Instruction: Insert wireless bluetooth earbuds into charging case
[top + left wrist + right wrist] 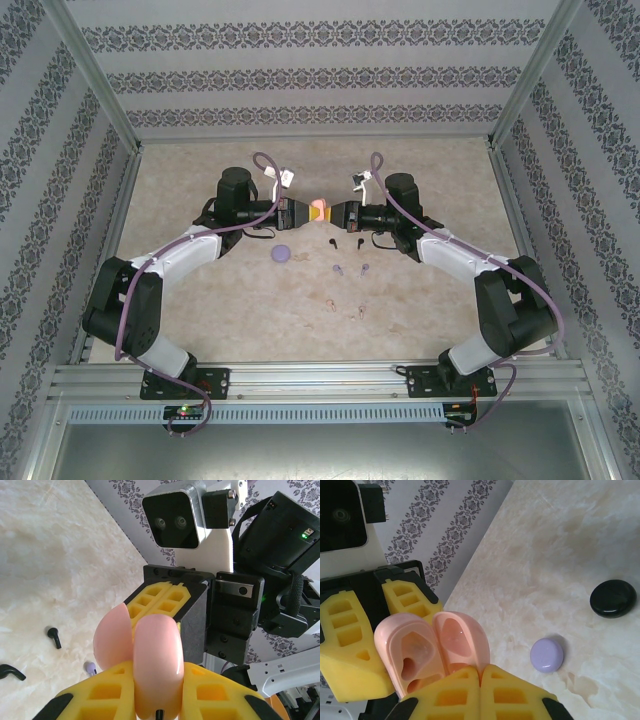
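A pink charging case [320,209] hangs open in mid-air between both arms. My left gripper [157,682] is shut on its rounded base [155,655]. In the right wrist view the base's moulded hollows [410,655] face the camera, with the lid [462,637] hinged open beside them. My right gripper [480,675] is shut on the lid's lower edge. The earbuds lie on the table below: two black [330,240] [54,636], two lilac [338,270] [90,667] and two pale pinkish ones [360,309].
A closed lilac case [547,655] [281,253] and a closed black case [613,598] lie on the marbled table [420,300] left of the earbuds. Patterned walls and metal posts enclose the back and sides.
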Tool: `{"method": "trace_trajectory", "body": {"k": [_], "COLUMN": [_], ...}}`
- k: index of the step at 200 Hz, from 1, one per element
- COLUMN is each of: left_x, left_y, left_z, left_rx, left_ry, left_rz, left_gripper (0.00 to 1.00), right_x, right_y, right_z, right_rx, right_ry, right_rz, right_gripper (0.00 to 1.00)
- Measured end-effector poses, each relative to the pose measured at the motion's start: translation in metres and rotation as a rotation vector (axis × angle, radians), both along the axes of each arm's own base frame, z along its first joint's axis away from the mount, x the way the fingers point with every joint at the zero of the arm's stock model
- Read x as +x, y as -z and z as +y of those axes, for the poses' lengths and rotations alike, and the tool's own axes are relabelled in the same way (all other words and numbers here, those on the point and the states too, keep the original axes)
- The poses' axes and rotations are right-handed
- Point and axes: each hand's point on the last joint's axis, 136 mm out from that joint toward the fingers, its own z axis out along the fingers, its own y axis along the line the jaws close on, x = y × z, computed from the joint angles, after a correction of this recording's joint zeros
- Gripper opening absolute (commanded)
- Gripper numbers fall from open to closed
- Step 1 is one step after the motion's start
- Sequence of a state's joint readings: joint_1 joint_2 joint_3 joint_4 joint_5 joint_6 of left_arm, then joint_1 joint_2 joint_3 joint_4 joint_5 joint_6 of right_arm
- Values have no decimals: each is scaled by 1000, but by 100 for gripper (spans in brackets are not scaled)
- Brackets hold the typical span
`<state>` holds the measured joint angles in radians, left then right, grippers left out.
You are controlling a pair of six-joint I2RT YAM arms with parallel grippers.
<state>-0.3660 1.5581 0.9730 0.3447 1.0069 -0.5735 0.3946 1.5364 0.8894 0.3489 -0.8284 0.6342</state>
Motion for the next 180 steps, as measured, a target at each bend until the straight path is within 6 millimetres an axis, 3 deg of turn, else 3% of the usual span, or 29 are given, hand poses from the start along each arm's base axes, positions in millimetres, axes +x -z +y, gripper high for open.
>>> {"method": "trace_trajectory", "body": {"k": [31, 61, 108, 136, 180], "left_x": [2, 11, 15, 15, 23], "left_y": [1, 4, 3, -22, -56], "left_z": [-1, 2, 14, 29, 45], "left_rx": [6, 24, 99, 149, 277], "left_ry": [-15, -69, -144, -166, -132], "left_rz": [-1, -7, -41, -119, -232], "left_gripper": [44, 63, 81, 88, 88], "right_x": [1, 3, 11, 19, 29], "right_y": [0, 2, -2, -4, -15], "right_z": [0, -1, -7, -15, -24], "right_rx": [-2, -18, -66, -128, -271], "right_ry": [4, 17, 37, 59, 60], "right_rz": [2, 16, 11, -15, -125], "right_gripper": [0, 0, 0, 0, 0]}}
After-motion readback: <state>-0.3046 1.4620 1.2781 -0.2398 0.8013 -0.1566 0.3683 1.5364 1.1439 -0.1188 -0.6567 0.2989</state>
